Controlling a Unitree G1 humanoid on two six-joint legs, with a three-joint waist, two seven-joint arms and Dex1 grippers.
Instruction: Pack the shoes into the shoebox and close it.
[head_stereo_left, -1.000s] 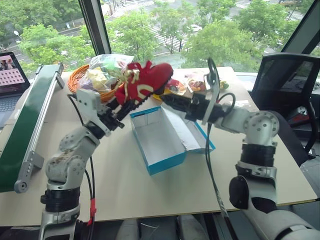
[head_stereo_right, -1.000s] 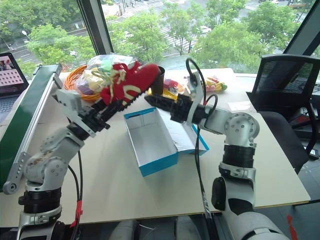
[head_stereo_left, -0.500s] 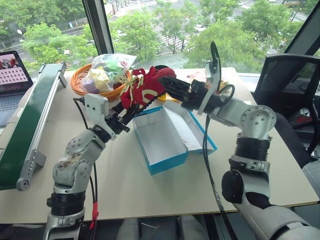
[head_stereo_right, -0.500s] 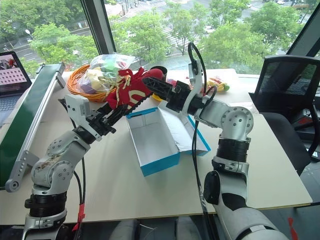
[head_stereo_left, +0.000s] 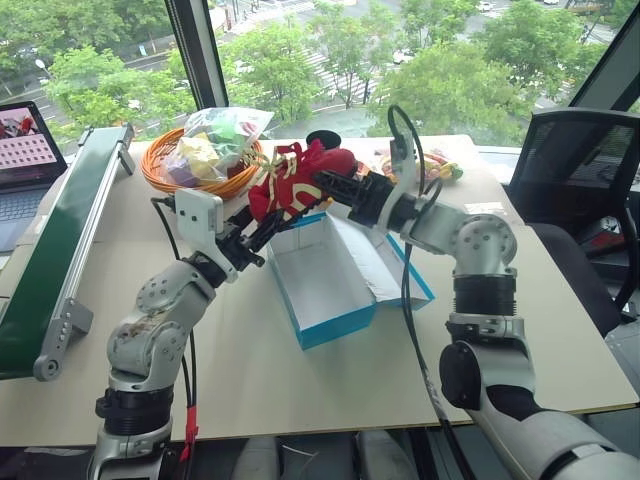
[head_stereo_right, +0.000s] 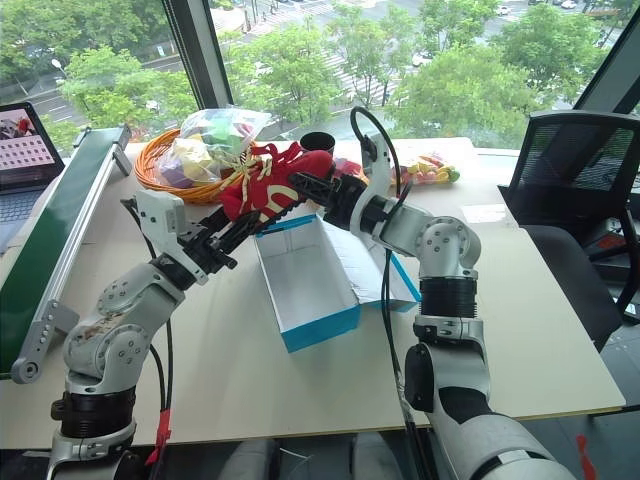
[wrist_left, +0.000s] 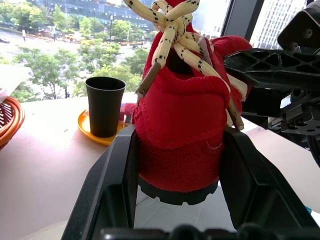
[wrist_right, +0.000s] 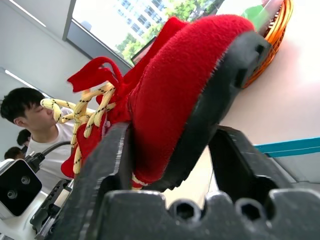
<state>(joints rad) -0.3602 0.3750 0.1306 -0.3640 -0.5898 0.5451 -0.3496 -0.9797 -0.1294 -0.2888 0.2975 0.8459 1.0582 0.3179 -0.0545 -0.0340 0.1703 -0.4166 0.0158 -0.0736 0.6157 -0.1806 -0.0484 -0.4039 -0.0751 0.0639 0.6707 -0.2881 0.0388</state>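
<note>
1. The right gripper has come in from three o'clock and, where a second ago its fingers hung spread and short of the shoe, they now pinch the toe end of the red shoes. The right wrist view has the toe and dark sole wedged between both fingers.
2. The left gripper is still clamped on the heel end; in the left wrist view the red heel sits squeezed between its two black fingers. So it's a two-handed hold in mid-air, which I read as a handover or a re-grip before lowering.
3. The shoebox lies open on the table at six o'clock of the shoe, white inside showing bare, lid folded out towards three o'clock. Nothing packed yet, closing still ahead.
4. The shoe bundle: soft red fabric, black sole, cream-yellow laces knotted loosely on top. Whether it is one shoe or the tied pair, I cannot tell.
</note>
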